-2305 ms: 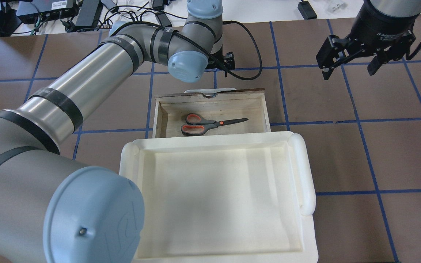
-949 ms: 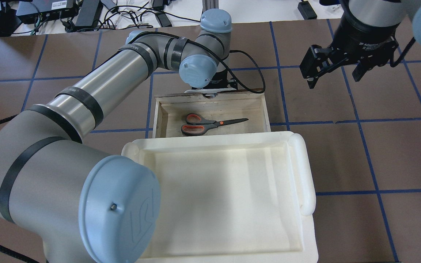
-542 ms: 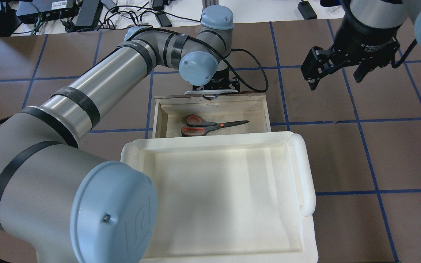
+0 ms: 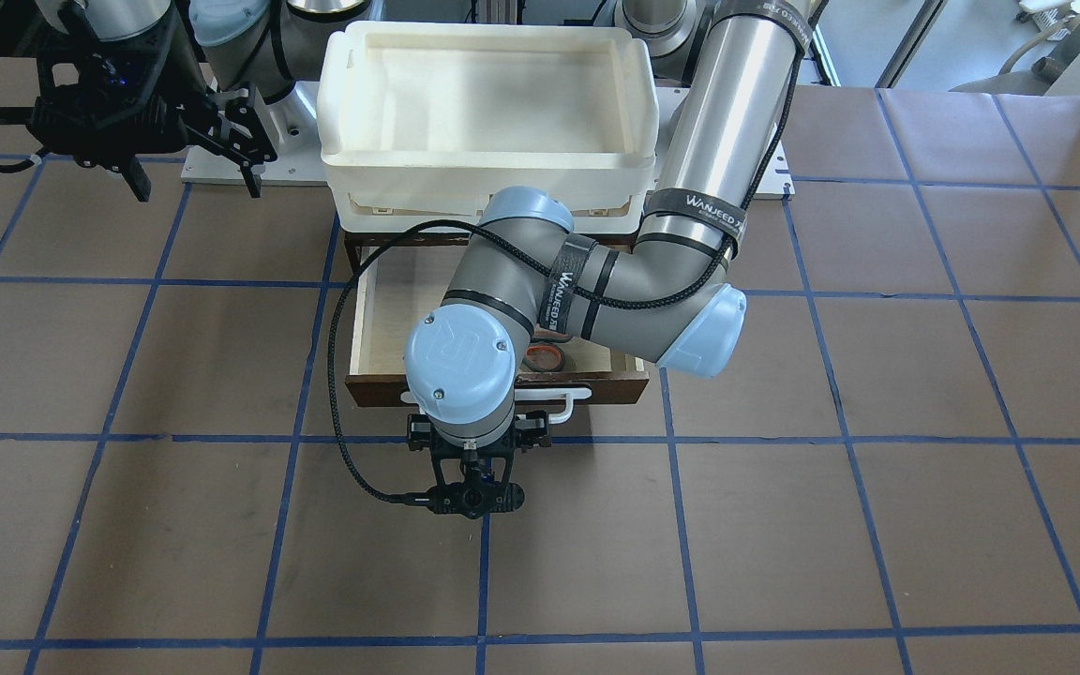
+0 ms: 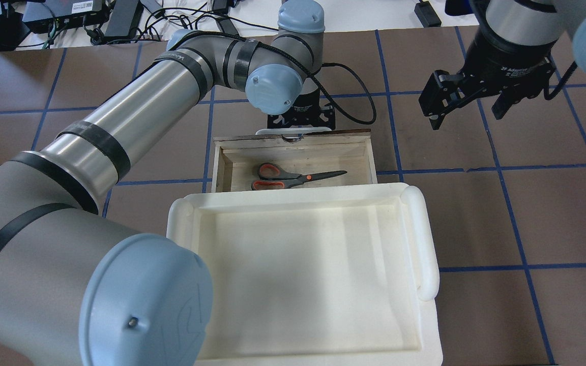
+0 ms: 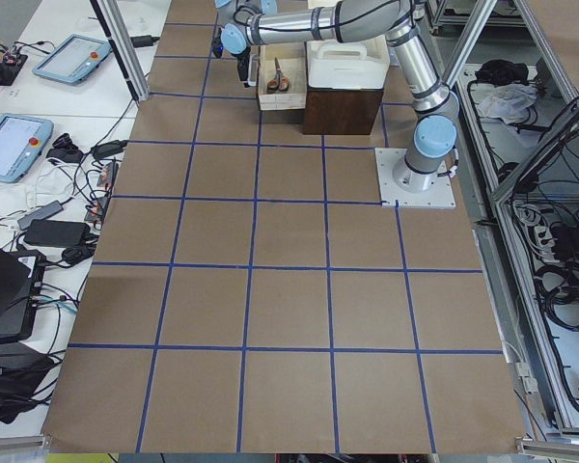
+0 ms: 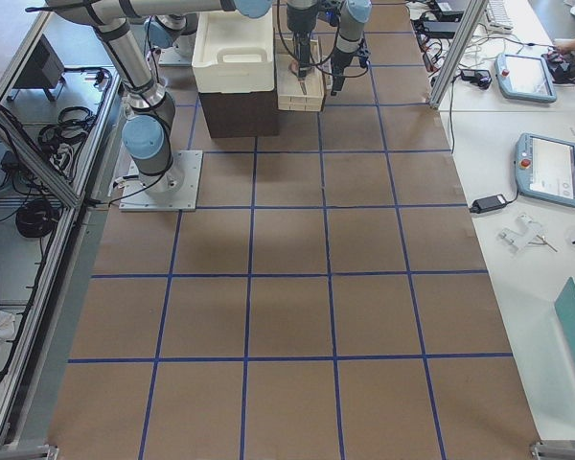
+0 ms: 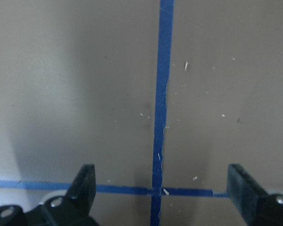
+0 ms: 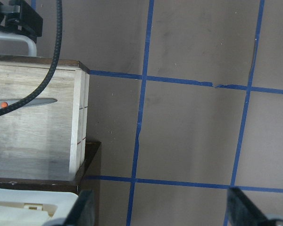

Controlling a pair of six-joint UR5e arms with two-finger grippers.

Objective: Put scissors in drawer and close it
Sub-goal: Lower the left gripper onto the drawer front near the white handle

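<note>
Brown sheeting with a blue tape grid covers the surface (image 5: 527,213). From overhead, the drawer (image 5: 372,157) stands pulled out from under a white tray (image 5: 428,239). The scissors (image 5: 293,178) lie flat on its pale wood floor, handles toward the robot's left and blades toward its right. The tray's rim partly hides the near handle loop. The left end effector (image 5: 300,121) points down just beyond the drawer's white bar handle (image 5: 272,131), on the far side from the robot. The right end effector (image 5: 468,109) hangs well off to the robot's right, above bare surface, spread wide and holding nothing.

From across the surface, the left arm (image 4: 737,122) bends over the open drawer and covers most of its inside (only a bit of orange loop peeks out below the elbow). Its wrist sits just outside the dark front.

From the left end, the tray rests on a dark brown cabinet (image 6: 343,111), with the drawer sticking out of it and the scissors visible inside.

From the right end, both arms look small near the drawer; little else can be told.

The left wrist camera looks straight down on a tape crossing, with both fingers (image 8: 87,181) far apart and nothing between them.

The right wrist camera shows the drawer's corner and the blade tip, and its own fingers (image 9: 240,207) set wide.
</note>
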